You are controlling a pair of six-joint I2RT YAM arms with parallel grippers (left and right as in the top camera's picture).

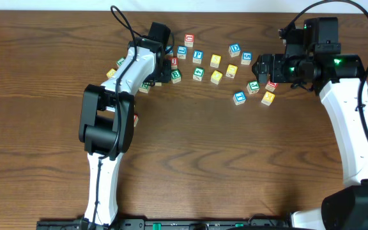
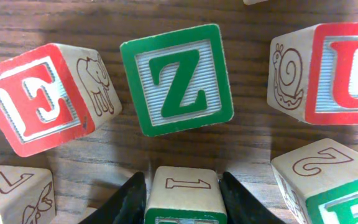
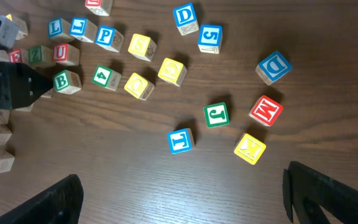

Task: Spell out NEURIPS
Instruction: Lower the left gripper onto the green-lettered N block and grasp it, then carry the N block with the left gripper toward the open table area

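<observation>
Red E point(image 2: 39, 99), green Z point(image 2: 178, 79), red U point(image 2: 347, 71)

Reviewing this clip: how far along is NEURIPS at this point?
Done: nothing yet; no row of letters is laid out, and the red E cube, red U cube and blue P cube sit scattered among others like the green Z cube. In hand: the left tool grips a green-framed cube, its letter hidden. The right tool hangs open, empty. Left: placing all seven letters.
</observation>
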